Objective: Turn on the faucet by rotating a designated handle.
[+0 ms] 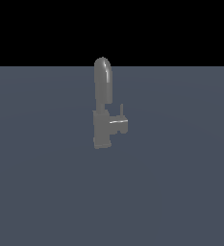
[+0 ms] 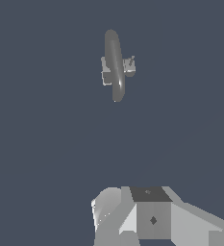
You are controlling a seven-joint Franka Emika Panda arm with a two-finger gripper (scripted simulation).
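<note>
Exterior view: a small dull-grey metal faucet (image 1: pixel 103 108), with a tall round-topped arched spout rising from a blocky rectangular base, stands upright near the middle of a flat slate-blue surface (image 1: pixel 180 192) under a black background. A short grey horizontal stub handle (image 1: pixel 119 124) juts from the base toward the exterior view's right, carrying a thin upright lever pin at its outer end. No part of the arm appears in this view. Wrist view: the same faucet (image 2: pixel 114 65) is seen from above, its spout a long rounded bar, with the handle (image 2: pixel 129 66) projecting from one side of the base. The pale grey blocky gripper (image 2: pixel 147 216) shows only in part at the frame edge, well apart from the faucet; whether its jaws are spread or closed cannot be told.
</note>
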